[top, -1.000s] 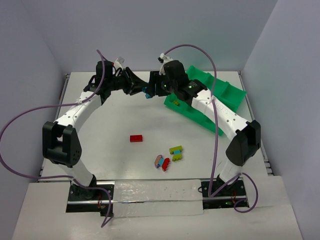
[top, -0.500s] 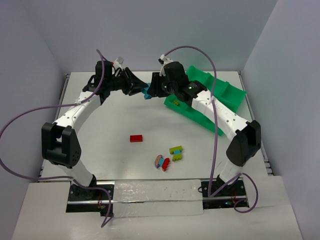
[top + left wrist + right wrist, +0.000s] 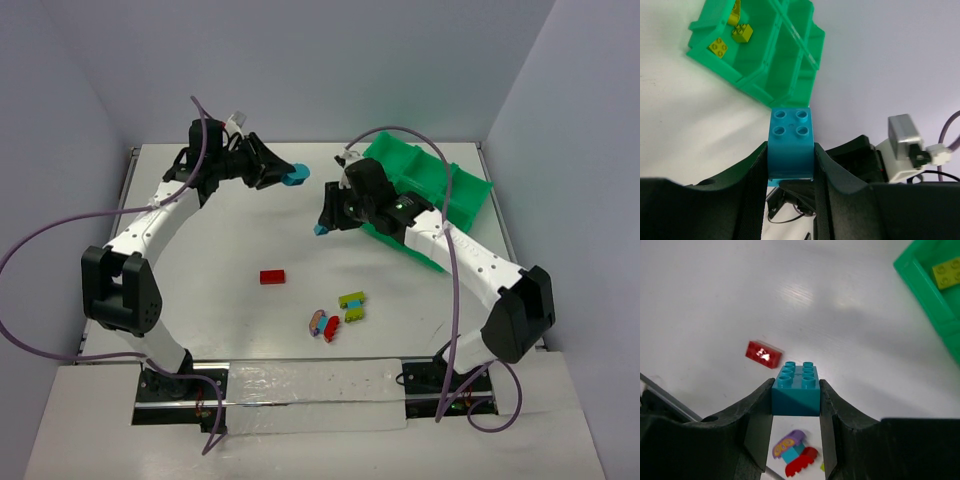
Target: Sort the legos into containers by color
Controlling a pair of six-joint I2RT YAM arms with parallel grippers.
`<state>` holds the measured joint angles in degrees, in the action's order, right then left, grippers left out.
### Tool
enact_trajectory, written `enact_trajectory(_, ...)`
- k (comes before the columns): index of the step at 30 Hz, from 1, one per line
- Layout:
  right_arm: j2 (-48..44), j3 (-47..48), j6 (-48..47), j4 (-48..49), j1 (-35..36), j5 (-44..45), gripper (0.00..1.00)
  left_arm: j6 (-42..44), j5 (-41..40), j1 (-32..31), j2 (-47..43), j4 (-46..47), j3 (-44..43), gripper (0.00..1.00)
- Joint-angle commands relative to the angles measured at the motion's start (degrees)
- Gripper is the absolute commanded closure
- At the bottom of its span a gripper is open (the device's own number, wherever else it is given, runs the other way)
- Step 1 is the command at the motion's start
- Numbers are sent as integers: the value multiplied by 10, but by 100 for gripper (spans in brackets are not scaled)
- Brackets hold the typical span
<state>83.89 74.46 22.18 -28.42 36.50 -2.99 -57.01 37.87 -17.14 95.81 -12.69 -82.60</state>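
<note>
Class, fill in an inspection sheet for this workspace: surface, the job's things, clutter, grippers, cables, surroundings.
Surface: white table, pale strip along the near edge.
Job's things: green tray at the far right, yellow bricks in one compartment; red brick, yellow clump and red-and-purple clump loose on the table.
Clutter: nothing seen.
Grippers: left gripper shut on a blue brick; right gripper shut on a second blue brick, both held above the table.
Cables: purple cables loop along both arms.
Surroundings: plain pale walls on three sides.
</note>
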Motion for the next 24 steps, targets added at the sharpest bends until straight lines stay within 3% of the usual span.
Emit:
enact_trajectory(1,-61,-5,-5,-46,-20,108,100,-11,-2,2,-2,29,-32,100)
enact_trajectory(10,-79,-28,48,-24,-167,250,100,19,-33,-11,5,-10,-41,100)
enact_trajectory(21,82,48,44,27,-243,233,100,54,-82,-68,14,-58,-70,100)
enact_trajectory(24,111,65,40,27,-245,233,92,56,-80,-74,21,-59,-78,100)
